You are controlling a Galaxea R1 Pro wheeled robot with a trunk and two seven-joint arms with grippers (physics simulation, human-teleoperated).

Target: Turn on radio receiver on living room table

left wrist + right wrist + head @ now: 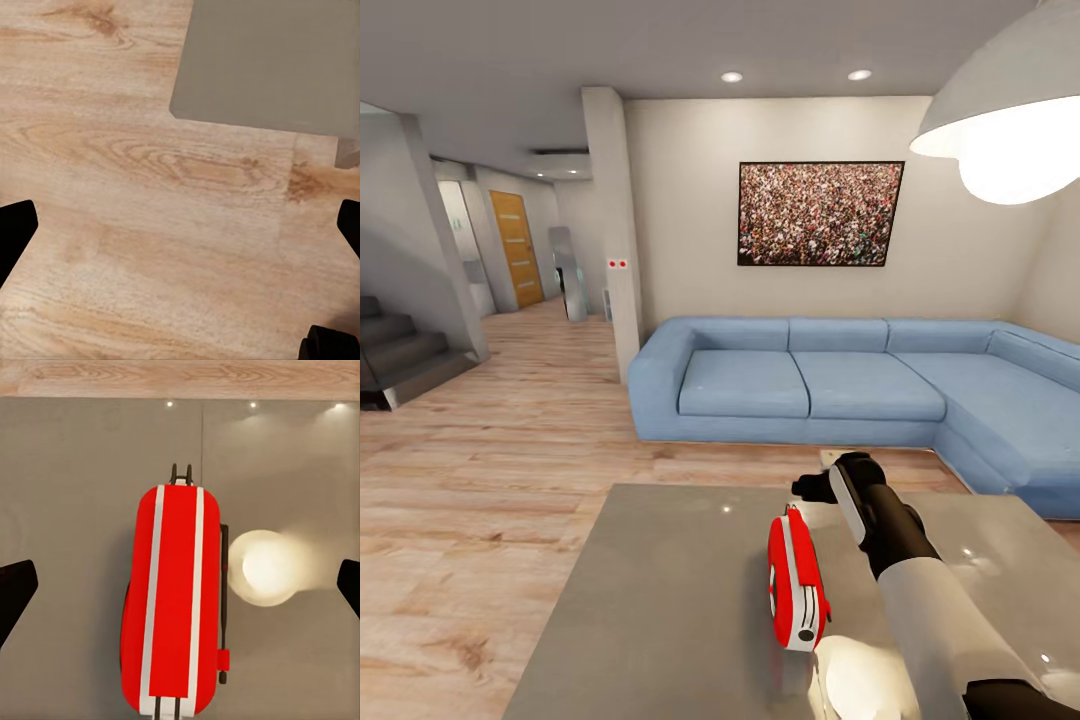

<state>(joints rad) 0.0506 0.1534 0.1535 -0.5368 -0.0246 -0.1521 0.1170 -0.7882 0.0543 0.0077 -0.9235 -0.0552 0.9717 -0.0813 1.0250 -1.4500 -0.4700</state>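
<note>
My right hand (180, 592) hangs above the counter (660, 600) with its fingers (15, 592) spread wide. The red radio receiver (174, 600) stands on edge directly beneath, between them. In the head view it sits at 6 o'clock. My left hand (180, 232), also wide, hovers over the wood floor (150, 225). A blue sofa (810, 385) lies at 4 o'clock.

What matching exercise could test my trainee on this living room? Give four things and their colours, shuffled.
Things:
1. radio receiver
2. sofa
3. table
4. door

Colours:
a. grey
b. orange wood
c. red with white bands
d. blue

Pairs: 1-c, 2-d, 3-a, 4-b
</note>
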